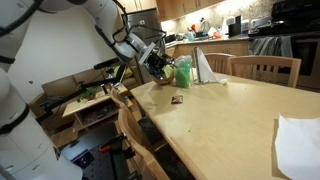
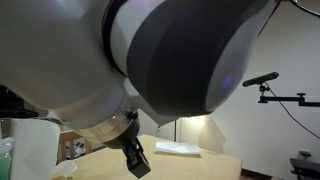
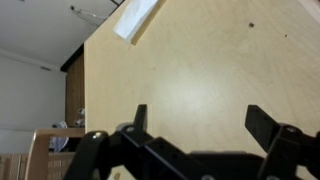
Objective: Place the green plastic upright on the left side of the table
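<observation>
The green plastic (image 1: 183,72) stands at the far end of the table (image 1: 230,120), upper middle of the frame, just beside a pointed paper (image 1: 204,66). It looks light, soft and crinkly, probably slippery, so I'd pinch it near its top edge. The gripper (image 3: 200,113) is spread wide and empty, with bare table between its jaws.

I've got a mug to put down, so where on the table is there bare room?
The wide middle of the table, between the small dark item and the white sheet, is bare. The far corner is crowded: gripper, white pointed paper.
</observation>
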Controlling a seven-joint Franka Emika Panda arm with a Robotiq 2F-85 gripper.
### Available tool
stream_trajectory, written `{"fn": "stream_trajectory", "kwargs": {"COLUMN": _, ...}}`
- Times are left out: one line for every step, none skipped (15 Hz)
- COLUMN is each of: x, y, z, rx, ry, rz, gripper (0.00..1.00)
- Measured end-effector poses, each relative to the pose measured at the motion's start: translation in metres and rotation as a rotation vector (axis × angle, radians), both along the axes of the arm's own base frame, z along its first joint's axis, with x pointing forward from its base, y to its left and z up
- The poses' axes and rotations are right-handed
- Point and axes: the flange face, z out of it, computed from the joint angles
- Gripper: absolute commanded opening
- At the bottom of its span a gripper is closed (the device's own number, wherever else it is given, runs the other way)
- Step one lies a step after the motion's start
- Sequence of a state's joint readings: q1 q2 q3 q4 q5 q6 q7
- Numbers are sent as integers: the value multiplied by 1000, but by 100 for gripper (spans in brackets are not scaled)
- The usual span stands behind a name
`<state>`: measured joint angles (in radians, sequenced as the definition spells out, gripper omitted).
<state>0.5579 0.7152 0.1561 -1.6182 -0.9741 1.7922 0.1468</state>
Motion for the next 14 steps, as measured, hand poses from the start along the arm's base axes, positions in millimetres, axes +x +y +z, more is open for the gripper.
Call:
{"fn": "stream_trajectory", "kwargs": {"x": 1, "y": 9, "z": -2, "rx": 21, "ry": -7, "rz": 59, "gripper": 100}}
{"fn": "stream_trajectory", "kwargs": {"x": 3, "y": 17, "z": -2, "rx": 41, "ry": -26, "rz": 120, "gripper": 100}}
{"fn": "stream_trajectory", "kwargs": {"x": 5, "y": 25, "z": -1, "rx": 65, "ry": -54, "rz": 173, "gripper": 100}}
{"fn": "stream_trajectory", "kwargs": {"x": 9, "y": 30, "z": 1, "rx": 94, "ry": -87, "rz": 217, "gripper": 100}}
{"fn": "stream_trajectory", "kwargs": {"x": 13, "y": 33, "z": 4, "rx": 127, "ry": -125, "rz": 250, "gripper": 100}}
{"fn": "stream_trajectory", "kwargs": {"x": 19, "y": 32, "z": 6, "rx": 165, "ry": -167, "rz": 260, "gripper": 100}}
{"fn": "stream_trajectory", "kwargs": {"x": 26, "y": 28, "z": 7, "rx": 203, "ry": -208, "rz": 251, "gripper": 100}}
{"fn": "stream_trajectory", "kwargs": {"x": 33, "y": 22, "z": 7, "rx": 244, "ry": -244, "rz": 232, "gripper": 100}}
{"fn": "stream_trajectory", "kwargs": {"x": 40, "y": 12, "z": 7, "rx": 285, "ry": -277, "rz": 203, "gripper": 100}}
{"fn": "stream_trajectory", "kwargs": {"x": 46, "y": 2, "z": 6, "rx": 324, "ry": -307, "rz": 170, "gripper": 100}}
{"fn": "stream_trajectory", "kwargs": {"x": 52, "y": -9, "z": 4, "rx": 362, "ry": -338, "rz": 134, "gripper": 100}}
{"fn": "stream_trajectory", "kwargs": {"x": 56, "y": -22, "z": 1, "rx": 398, "ry": -369, "rz": 97, "gripper": 100}}
{"fn": "stream_trajectory", "kwargs": {"x": 58, "y": -35, "z": -3, "rx": 434, "ry": -400, "rz": 56, "gripper": 100}}
{"fn": "stream_trajectory", "kwargs": {"x": 59, "y": -48, "z": -7, "rx": 467, "ry": -432, "rz": 16, "gripper": 100}}
